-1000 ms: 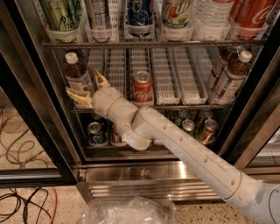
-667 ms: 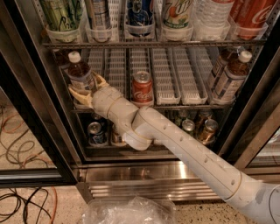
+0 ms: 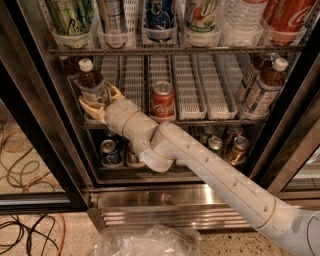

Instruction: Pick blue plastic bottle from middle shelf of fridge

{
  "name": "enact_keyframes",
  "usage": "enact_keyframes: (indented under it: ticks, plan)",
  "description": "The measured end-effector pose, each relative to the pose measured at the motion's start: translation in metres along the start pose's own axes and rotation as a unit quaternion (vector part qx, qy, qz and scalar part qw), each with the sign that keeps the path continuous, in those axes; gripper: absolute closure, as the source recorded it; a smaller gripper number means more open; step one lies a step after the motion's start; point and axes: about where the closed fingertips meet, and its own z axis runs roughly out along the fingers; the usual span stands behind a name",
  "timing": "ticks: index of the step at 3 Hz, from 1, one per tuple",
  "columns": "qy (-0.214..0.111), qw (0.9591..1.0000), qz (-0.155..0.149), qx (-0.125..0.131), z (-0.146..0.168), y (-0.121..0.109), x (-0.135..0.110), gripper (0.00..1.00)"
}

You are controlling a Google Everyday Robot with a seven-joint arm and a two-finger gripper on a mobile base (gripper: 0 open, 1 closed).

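Note:
The blue plastic bottle [image 3: 92, 84], with dark drink, a white cap and a pale label, stands slightly tilted at the left end of the middle shelf [image 3: 191, 90] in the fridge [image 3: 170, 202]. My gripper [image 3: 100, 101] reaches in from the lower right, and its cream fingers [image 3: 89, 107] close around the bottle's lower part. The arm hides the base of the bottle and part of the rack below.
A red cola can [image 3: 162, 100] stands just right of my wrist. Two similar bottles [image 3: 264, 86] stand at the shelf's right end. Mostly tall cans [image 3: 202, 15] fill the top shelf, and small cans [image 3: 110, 151] the rack below. Crumpled plastic [image 3: 147, 241] and cables [image 3: 27, 155] lie on the floor.
The bottle has shifted slightly right and up, and leans a little between the fingers. The arm has barely moved.

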Motion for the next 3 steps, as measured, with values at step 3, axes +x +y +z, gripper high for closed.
enact_keyframes:
  ticks: [3]
  plan:
    - [-0.120, 0.9920, -0.039, 0.005, -0.011, 0.005, -0.052, 1.00]
